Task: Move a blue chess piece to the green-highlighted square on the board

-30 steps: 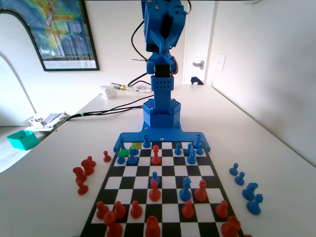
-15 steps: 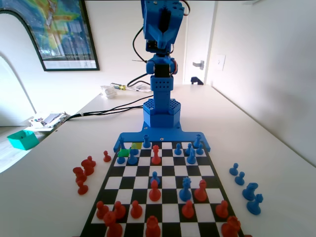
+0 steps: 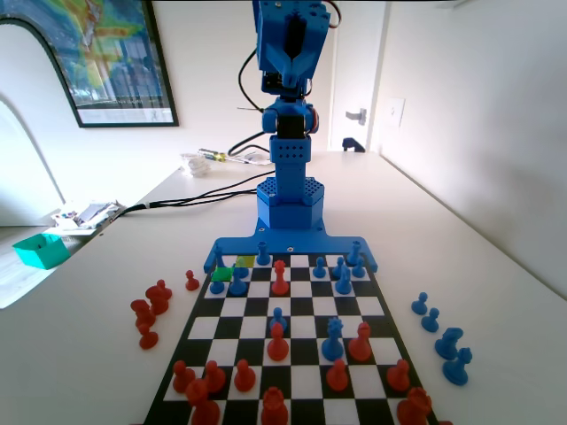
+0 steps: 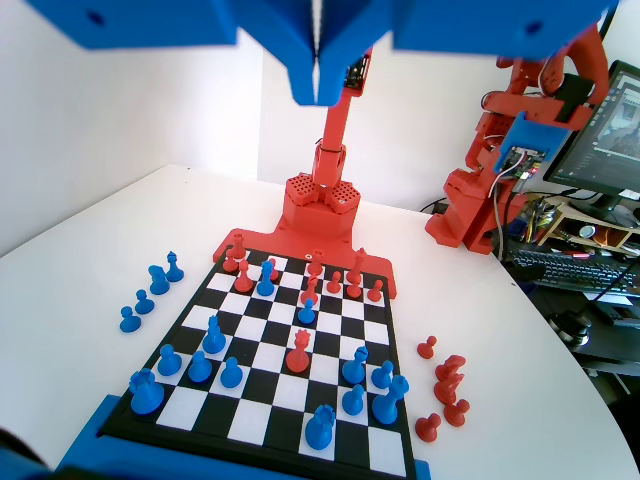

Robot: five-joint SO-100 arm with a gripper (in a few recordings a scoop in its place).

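Observation:
My gripper (image 3: 285, 75) is held high above the arm's base at the far end of the board (image 3: 337, 243), well clear of every piece. In the wrist view its jaws (image 4: 318, 92) meet in a thin seam with nothing between them. The green-highlighted square (image 3: 222, 274) lies at the board's far left, next to a paler yellow-green square (image 3: 246, 262). A slim blue chess piece (image 4: 390, 398) with a pointed top stands near the board's near right corner in the wrist view. Whether it stands on the green square I cannot tell.
Blue pawns (image 3: 217, 285) crowd the green square. A red piece (image 3: 280, 278) stands among the blue ones. Captured red pieces (image 3: 149, 310) lie left of the board and captured blue ones (image 3: 443, 336) right. Cables (image 3: 190, 197) and a teal box (image 3: 42, 251) sit far left.
The raised arm has straightened a little from its tilt one second ago and then held still. No piece on the board has moved.

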